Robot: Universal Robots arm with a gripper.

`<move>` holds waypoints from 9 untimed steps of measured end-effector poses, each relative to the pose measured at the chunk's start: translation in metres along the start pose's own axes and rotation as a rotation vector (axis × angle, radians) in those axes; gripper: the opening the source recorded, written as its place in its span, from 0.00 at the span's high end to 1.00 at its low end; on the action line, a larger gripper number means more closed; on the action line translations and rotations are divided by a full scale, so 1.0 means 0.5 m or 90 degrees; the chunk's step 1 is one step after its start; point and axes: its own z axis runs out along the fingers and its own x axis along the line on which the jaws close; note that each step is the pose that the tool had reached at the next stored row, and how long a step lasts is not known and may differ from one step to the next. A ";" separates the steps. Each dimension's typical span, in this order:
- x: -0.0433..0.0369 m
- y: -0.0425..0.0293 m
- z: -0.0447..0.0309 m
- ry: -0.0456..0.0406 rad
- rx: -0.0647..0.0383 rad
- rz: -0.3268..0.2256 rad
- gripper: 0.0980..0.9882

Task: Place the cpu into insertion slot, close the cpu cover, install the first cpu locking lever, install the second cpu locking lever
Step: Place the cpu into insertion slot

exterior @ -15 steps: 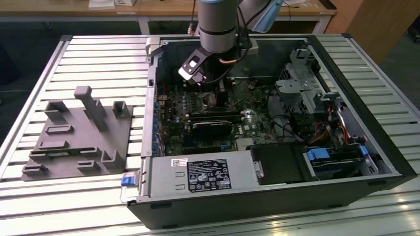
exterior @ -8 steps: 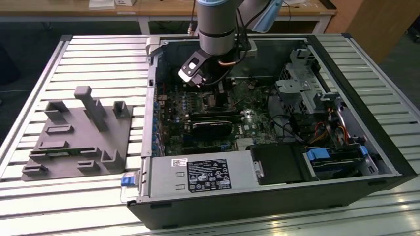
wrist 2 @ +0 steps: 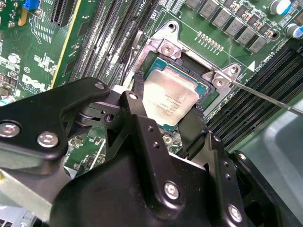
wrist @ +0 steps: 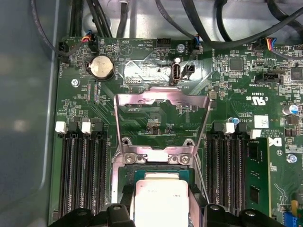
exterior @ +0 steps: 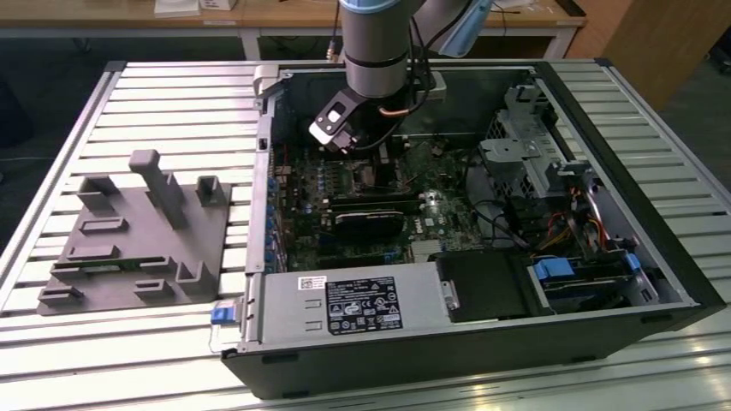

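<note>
On the exterior view's left, a grey moulded fixture block (exterior: 137,231) near the slatted metal table's (exterior: 171,94) edge; right of it, an open black computer case (exterior: 457,360). Inside, toward the green motherboard's (exterior: 303,223) far edge, black two-finger gripper (wrist 2: 170,98) pinching the small flat silver-tan square cpu (wrist 2: 173,92) by two opposite edges, at the square black, silver-rimmed insertion slot (wrist: 158,158); seated or just above, cannot tell. Thin silvery frame-shaped cpu cover (wrist: 163,100) swung open off the slot. Probably light, stiff, delicate underneath: best gripped at the edges, kept level.

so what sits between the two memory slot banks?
The slot with the cpu over it, cover standing open, in the first wrist view.
</note>
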 end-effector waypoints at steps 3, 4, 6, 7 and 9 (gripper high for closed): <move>0.000 0.000 0.000 0.0001 0.000 0.000 0.51; 0.000 0.000 0.000 0.0001 0.000 0.000 0.51; 0.000 0.000 0.000 0.0002 0.000 0.000 0.51; 0.001 0.000 0.000 0.0002 0.000 0.000 0.51; 0.002 0.000 0.000 0.0002 0.000 0.000 0.51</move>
